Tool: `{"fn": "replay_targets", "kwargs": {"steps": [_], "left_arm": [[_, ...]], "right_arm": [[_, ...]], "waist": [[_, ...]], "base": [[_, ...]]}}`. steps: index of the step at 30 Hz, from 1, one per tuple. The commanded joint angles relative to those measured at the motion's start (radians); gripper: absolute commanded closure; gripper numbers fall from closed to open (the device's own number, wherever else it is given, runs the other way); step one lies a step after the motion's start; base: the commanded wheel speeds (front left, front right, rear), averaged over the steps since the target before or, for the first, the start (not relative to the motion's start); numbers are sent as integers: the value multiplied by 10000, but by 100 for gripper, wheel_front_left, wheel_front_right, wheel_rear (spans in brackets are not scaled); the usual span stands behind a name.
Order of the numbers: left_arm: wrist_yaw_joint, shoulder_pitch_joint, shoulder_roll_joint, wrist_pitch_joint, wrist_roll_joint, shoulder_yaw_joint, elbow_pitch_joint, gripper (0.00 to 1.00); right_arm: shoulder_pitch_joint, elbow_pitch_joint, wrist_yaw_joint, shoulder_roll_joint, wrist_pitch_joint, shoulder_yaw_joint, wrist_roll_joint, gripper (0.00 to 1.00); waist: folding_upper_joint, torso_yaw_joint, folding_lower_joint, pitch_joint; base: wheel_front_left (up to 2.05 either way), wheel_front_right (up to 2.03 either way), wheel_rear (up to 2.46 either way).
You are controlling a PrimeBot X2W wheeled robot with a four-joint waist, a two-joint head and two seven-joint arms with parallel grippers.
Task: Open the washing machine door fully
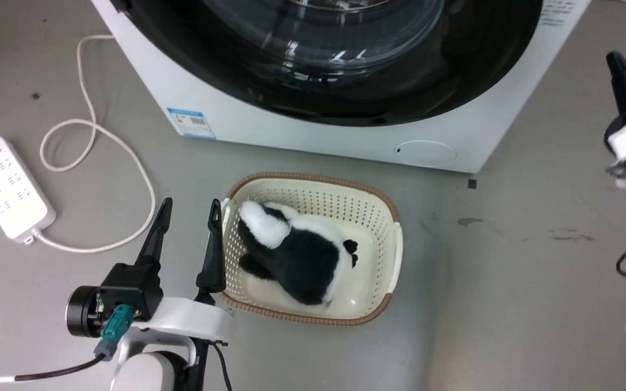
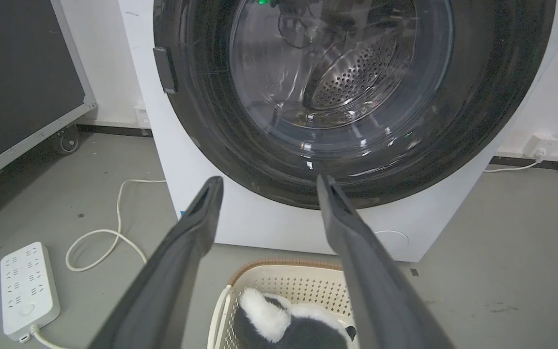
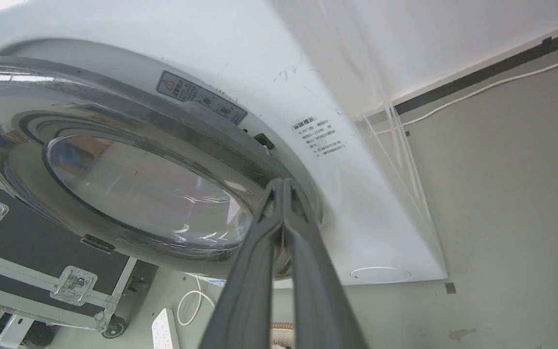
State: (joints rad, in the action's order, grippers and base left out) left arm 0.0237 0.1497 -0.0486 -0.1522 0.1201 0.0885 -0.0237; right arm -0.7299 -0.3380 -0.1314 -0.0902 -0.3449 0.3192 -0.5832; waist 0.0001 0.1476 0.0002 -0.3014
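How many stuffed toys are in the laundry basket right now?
1: a black-and-white plush toy lying inside the basket on the floor before the washer. Anything beneath it would be hidden.

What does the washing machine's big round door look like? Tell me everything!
The washing machine door is a big, round, glossy black ring with a bulging clear glass window in the middle; through it you see the holey steel drum. A dark hinge piece sits on its left edge. It looks shut or barely cracked. The right gripper, fingers pressed together, has its tips in the air off to the washer's right.
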Motion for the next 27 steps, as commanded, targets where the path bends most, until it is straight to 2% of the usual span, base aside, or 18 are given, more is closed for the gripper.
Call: {"fn": "replay_targets", "kwargs": {"steps": [1,17,27], "left_arm": [[45,167,-10,-100,71,47,-24,0],[147,528,-12,-435,342,390,-48,0],[223,702,-13,-644,493,595,-17,0]], "right_arm": [[-398,-197,2,30,-153,151,-188,100],[-3971,-3577,4,-305,-2812,2454,-621,100],[-5653,-5087,5,-651,-3826,3767,-663,100]], "waist": [[-1,82,-2,-99],[-1,655,-2,-932],[-1,962,-2,-1329]], "base": [[0,0,0],[0,0,0],[0,0,0]]}}
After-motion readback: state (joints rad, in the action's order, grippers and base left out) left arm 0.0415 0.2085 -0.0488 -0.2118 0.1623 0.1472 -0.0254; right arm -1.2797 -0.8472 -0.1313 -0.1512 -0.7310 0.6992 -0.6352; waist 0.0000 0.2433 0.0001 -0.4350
